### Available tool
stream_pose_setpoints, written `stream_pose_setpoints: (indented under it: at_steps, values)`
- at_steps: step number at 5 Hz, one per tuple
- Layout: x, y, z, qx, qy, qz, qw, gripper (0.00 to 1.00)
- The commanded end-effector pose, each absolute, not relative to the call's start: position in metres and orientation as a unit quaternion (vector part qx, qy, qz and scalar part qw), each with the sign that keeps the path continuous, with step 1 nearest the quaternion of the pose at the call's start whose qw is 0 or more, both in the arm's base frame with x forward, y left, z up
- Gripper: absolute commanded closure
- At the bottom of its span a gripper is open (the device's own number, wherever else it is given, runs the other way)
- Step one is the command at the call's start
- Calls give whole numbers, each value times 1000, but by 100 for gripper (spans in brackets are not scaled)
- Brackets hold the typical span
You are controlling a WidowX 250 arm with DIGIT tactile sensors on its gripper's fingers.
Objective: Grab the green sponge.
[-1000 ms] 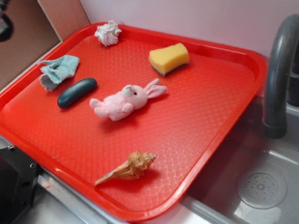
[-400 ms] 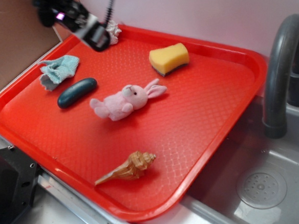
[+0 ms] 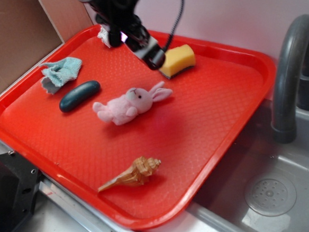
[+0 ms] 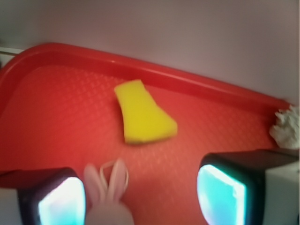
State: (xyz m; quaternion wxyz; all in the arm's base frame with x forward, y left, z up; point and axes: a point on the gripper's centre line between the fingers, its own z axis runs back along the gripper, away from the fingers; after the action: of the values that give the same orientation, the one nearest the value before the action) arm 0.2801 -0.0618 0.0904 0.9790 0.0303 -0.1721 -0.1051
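Note:
The green sponge point(image 3: 178, 60) is a yellow foam block with a thin dark underside, lying on the red tray point(image 3: 217, 106) near its far edge. In the wrist view the green sponge point(image 4: 143, 113) lies ahead of the fingers, near the tray's far rim. My gripper point(image 3: 151, 56) hangs above the tray just left of the sponge and covers its left end in the exterior view. It is open: in the wrist view the gripper point(image 4: 140, 199) shows two fingers wide apart with nothing between them but tray and the bunny's ears below.
A pink plush bunny point(image 3: 128, 104) lies mid-tray, a dark green oval pebble point(image 3: 79, 96) and teal rag point(image 3: 61, 72) to its left, a white crumpled wad point(image 4: 284, 127) at the far corner, a seashell point(image 3: 133, 174) near the front. A grey faucet point(image 3: 292, 69) and sink stand right.
The arm has swung in from the upper left, across the tray's far corner, and now hovers next to the sponge. The objects on the tray have not moved.

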Motion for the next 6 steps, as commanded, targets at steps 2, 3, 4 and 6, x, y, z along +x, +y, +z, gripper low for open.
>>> stream_pose_setpoints:
  at_steps: [2, 3, 4, 6]
  values:
    - [324, -65, 69, 64, -183, -110, 975, 0]
    - [330, -65, 59, 73, -175, -117, 975, 0]
    - [336, -67, 46, 72, -158, -124, 977, 0]
    - [343, -68, 25, 88, -139, -110, 980, 100]
